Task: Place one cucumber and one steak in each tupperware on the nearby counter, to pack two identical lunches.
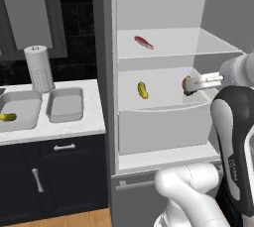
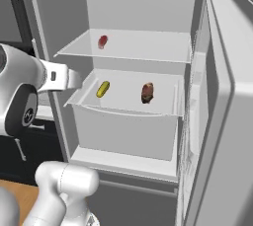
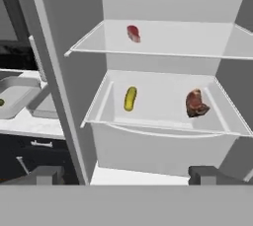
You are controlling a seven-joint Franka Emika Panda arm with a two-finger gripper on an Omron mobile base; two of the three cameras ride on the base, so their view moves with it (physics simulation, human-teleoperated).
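Pincer (image 3: 123, 173) jaws apart, holding nothing, facing the open fridge (image 2: 217, 96). Hand view: yellow-green cucumber (image 3: 130, 98) and dark brown-red steak (image 3: 196, 103) apart on the lower shelf (image 3: 163, 121), slim red steak (image 3: 133, 33) on the upper shelf (image 3: 188, 40). Left base view adds the table (image 1: 74, 124): 2 grey tupperware (image 1: 65, 104), left one (image 1: 20, 109) holding a 2nd cucumber (image 1: 7, 117); paper towel roll (image 1: 38, 69) behind.

Upper shelf (image 3: 197, 40) with red steak (image 3: 133, 33), lower shelf with cucumber (image 3: 130, 98), brown steak (image 3: 195, 103)

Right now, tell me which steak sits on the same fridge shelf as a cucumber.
The darker brown-red steak, on the lower shelf right of the cucumber. The slim red steak lies alone on the upper shelf.
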